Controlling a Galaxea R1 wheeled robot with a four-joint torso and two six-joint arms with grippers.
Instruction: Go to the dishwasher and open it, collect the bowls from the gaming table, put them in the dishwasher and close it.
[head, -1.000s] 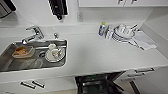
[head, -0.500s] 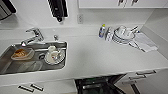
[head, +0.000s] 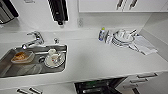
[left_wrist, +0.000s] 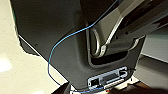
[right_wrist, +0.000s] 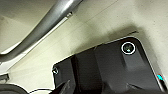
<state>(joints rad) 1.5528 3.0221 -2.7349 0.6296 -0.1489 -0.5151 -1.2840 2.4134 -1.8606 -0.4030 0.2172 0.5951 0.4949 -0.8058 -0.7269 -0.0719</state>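
Dishwasher (head: 100, 87) sat open at lower centre, below the desk (head: 100, 62); claw states could not be told.

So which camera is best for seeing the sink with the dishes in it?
The head view: it looks down on the whole steel sink, with white dishes and the tap. The left and right wrist views show robot parts and pale surfaces instead.

A sink (head: 7, 71) is set into the desk (head: 100, 62) at the left, with a tap (head: 35, 40) behind it and dishes (head: 53, 58) inside. Stacked plates (head: 122, 38) sit far right. Below the desk's front edge, the dishwasher (head: 100, 87) stands open.
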